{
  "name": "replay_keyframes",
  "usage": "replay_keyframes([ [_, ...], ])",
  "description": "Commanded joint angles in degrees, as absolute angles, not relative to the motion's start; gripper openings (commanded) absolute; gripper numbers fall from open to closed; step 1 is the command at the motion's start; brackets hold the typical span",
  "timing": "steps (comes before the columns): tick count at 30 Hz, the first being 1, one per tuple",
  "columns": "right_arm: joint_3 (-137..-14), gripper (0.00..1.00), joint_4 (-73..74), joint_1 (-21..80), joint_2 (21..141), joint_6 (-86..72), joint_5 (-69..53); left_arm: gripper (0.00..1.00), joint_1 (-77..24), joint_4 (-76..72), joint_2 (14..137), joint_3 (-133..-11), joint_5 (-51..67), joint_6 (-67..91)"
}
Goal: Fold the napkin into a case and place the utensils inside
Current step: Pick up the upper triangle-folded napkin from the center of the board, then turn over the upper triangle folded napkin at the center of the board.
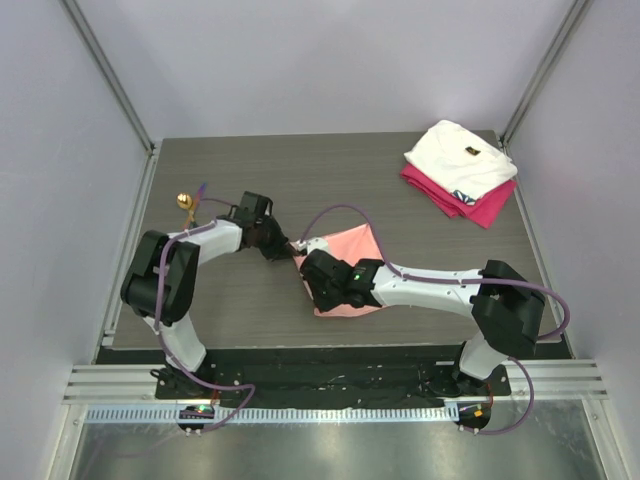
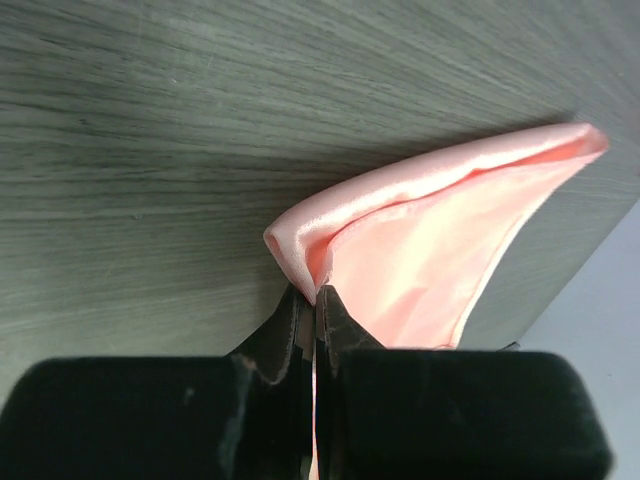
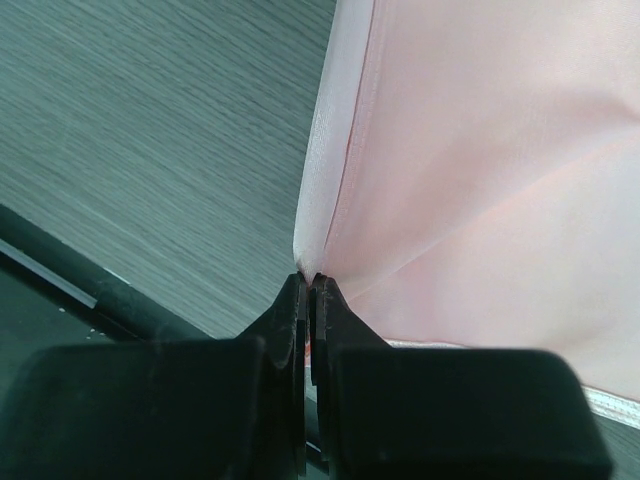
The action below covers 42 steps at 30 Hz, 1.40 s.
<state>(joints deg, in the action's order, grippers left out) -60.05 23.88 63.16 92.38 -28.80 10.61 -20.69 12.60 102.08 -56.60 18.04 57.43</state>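
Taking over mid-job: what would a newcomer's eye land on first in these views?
The pink napkin at the middle of the table, pinched in two places: the left gripper is shut on its left tip and the right gripper on its nearer edge. Next come the utensils lying apart at the far left, and the white cloth stacked on the magenta cloth at the far right corner.

napkin (image 1: 352, 252) mid-frame on table (image 1: 260, 165) | utensils (image 1: 188, 201) upper left of frame, well apart from it | folded cloths (image 1: 460, 160) stacked upper right | left gripper (image 1: 291, 247) at napkin's left corner | right gripper (image 1: 316, 292) at its lower-left edge
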Motion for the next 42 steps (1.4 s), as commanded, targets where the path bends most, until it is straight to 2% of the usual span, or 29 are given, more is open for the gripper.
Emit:
replay_keyframes([
  [1, -61.8, 0.01, 20.8, 63.5, 91.9, -28.7, 5.5, 0.00, -17.6, 13.7, 95.3, -57.3, 19.6, 55.5],
  [6, -66.9, 0.01, 20.8, 64.9, 95.3, -27.6, 3.6, 0.00, -13.6, 16.0, 89.5, -55.9, 22.7, 54.8],
  [10, -74.2, 0.01, 20.6, 67.9, 102.1, -27.4, -1.2, 0.00, -6.1, 21.4, 83.2, -56.0, 25.0, 52.9],
  [13, -84.1, 0.01, 22.1, 70.8, 107.1, -26.5, -2.5, 0.00, -0.5, 27.8, 76.1, -56.9, 25.8, 50.1],
  [17, -101.8, 0.01, 22.4, 76.4, 117.0, -26.5, -7.6, 0.00, 12.2, 38.7, 67.7, -61.4, 26.2, 43.6],
  [21, -109.4, 0.01, 16.7, 78.3, 120.2, -29.1, -16.1, 0.00, 18.2, 47.2, 61.1, -70.6, 23.9, 39.5],
  [25, -100.8, 0.01, 3.9, 77.6, 115.6, -35.6, -22.5, 0.00, 18.1, 48.1, 60.0, -73.0, 24.0, 41.2],
  [26, -95.2, 0.01, 0.8, 77.1, 114.4, -37.2, -23.8, 0.00, 17.6, 44.6, 59.7, -71.9, 23.8, 42.4],
  [30, -78.7, 0.01, -18.1, 73.5, 110.5, -45.5, -29.1, 0.00, 9.3, 37.7, 61.8, -66.7, 18.4, 46.8],
  [33, -65.8, 0.01, -28.6, 70.1, 106.8, -49.7, -31.1, 0.00, -1.6, 33.1, 66.6, -64.4, 11.5, 48.9],
  [35, -58.3, 0.01, -30.1, 68.1, 103.9, -49.0, -30.9, 0.00, -7.2, 29.6, 70.5, -62.6, 7.7, 50.5],
  [42, -40.9, 0.01, -34.8, 62.1, 97.5, -48.3, -30.4, 0.00, -16.5, 19.4, 82.9, -61.9, 3.8, 54.1],
])
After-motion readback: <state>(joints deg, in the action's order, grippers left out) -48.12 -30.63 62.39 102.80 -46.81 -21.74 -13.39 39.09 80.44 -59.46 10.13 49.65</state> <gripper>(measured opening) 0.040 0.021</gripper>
